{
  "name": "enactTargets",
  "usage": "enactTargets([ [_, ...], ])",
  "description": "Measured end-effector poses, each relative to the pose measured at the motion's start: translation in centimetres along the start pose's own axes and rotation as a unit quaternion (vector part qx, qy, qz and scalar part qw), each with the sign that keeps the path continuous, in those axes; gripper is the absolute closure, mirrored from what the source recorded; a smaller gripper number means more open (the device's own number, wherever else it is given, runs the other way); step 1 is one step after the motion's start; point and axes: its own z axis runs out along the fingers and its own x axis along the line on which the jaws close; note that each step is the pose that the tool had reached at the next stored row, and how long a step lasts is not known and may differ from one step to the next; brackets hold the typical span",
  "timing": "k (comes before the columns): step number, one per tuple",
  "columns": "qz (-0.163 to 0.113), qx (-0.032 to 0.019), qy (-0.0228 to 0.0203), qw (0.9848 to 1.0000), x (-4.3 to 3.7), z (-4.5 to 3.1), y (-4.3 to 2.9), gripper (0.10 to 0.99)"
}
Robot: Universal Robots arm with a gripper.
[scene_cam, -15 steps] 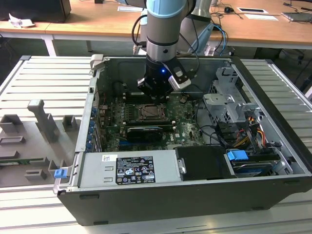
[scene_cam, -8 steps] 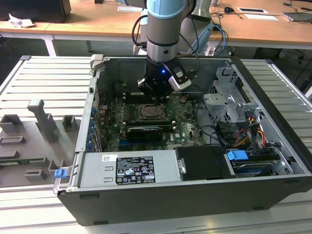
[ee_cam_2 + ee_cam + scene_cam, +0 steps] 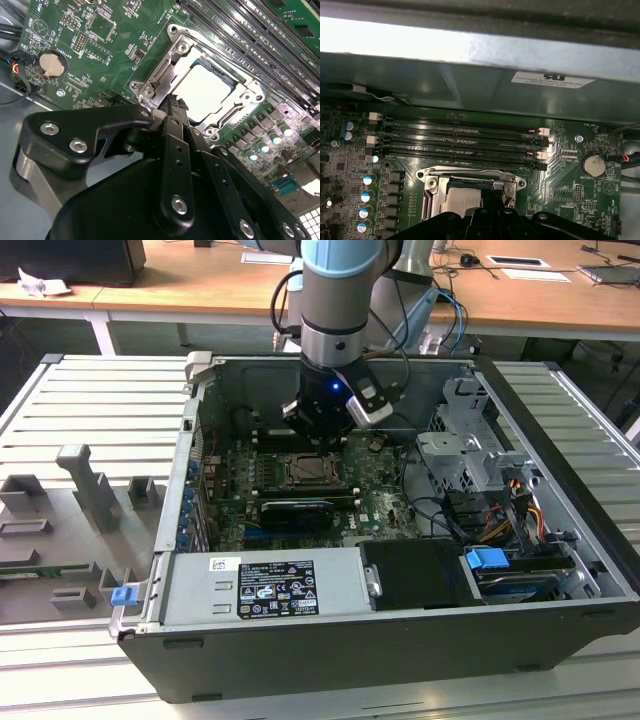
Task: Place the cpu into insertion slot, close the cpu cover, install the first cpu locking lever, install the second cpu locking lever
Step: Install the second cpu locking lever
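The cpu (image 3: 202, 92) lies flat in the insertion slot (image 3: 305, 472) on the green motherboard (image 3: 100, 60), its pale metal top showing through a square opening. The silver cpu cover (image 3: 162, 75) lies down flat around it. In the first wrist view the cpu (image 3: 461, 201) and the cover (image 3: 432, 187) sit just below the memory slots. My gripper (image 3: 177, 104) hangs low over one edge of the cover, its black fingers (image 3: 175, 150) shut together with nothing between them. In the exterior view my gripper (image 3: 322, 432) is just behind the slot, inside the open computer case.
Long black memory slots (image 3: 460, 135) run beside the socket, with the case wall (image 3: 470, 85) beyond them. A drive cage (image 3: 470, 455), loose cables (image 3: 480, 510) and the power supply (image 3: 265, 585) crowd the case. A grey fixture tray (image 3: 80, 500) lies at the exterior view's left.
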Motion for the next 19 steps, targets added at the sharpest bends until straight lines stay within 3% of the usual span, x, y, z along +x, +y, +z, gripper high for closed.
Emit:
enactTargets([
  [5,0.000,-0.0001,0.0000,1.0000,-0.01,-0.47,-0.03,0.980],
  [19,0.000,0.0000,0.0000,1.0000,0.08,-0.86,-1.17,0.980],
])
